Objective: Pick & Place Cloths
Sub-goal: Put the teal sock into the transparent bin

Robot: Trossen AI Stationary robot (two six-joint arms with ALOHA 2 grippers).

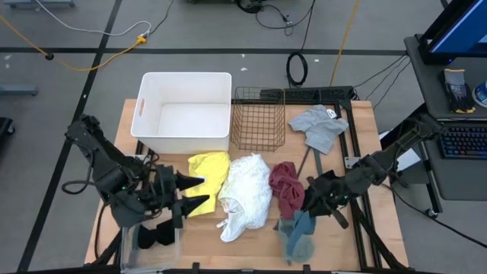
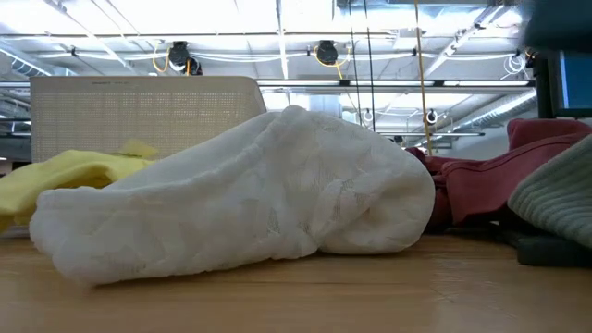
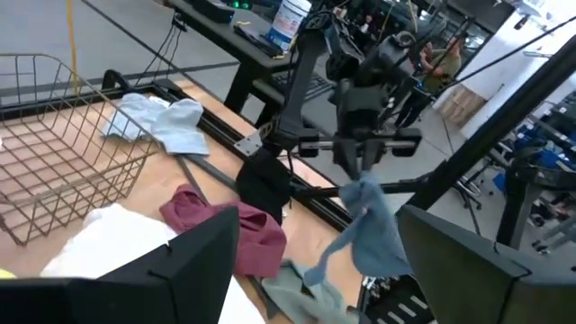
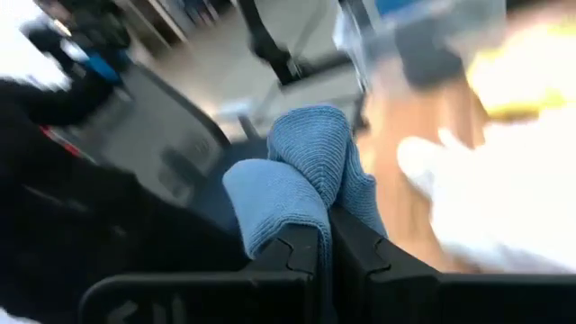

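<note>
My right gripper [image 1: 308, 207] is over the table's near right part, shut on the teal cloth [image 1: 299, 227]. The sage green cloth [image 1: 297, 247] lies flat under it. The maroon cloth [image 1: 284, 187], white cloth [image 1: 247, 196] and yellow cloth [image 1: 209, 171] lie in a row at mid-table. The grey cloth [image 1: 319, 125] lies at the far right. One black cloth [image 3: 265, 184] sits by the right arm, and another [image 1: 156, 234] lies in a clear tray. My left gripper [image 1: 199, 192] is open, with its fingers over the yellow cloth's left edge and nothing between them. My right gripper pinches the teal cloth at a bunched fold [image 4: 310, 175] between its two fingers [image 4: 297, 256], and the fold bulges out past the fingertips. It comes from the side, pointing nearly level. The cloth hangs slack below it [image 3: 369, 225]. I cannot tell whether its lower end [image 3: 315, 261] touches the sage green cloth.
A white bin [image 1: 186, 80] and a wire basket [image 1: 259, 118] stand along the far edge. A thin black angled bar [image 1: 304, 164] lies between the grey and maroon cloths. The clear tray [image 1: 129, 243] sits at the near left corner. Bare wood shows near the front edge [image 1: 251, 255].
</note>
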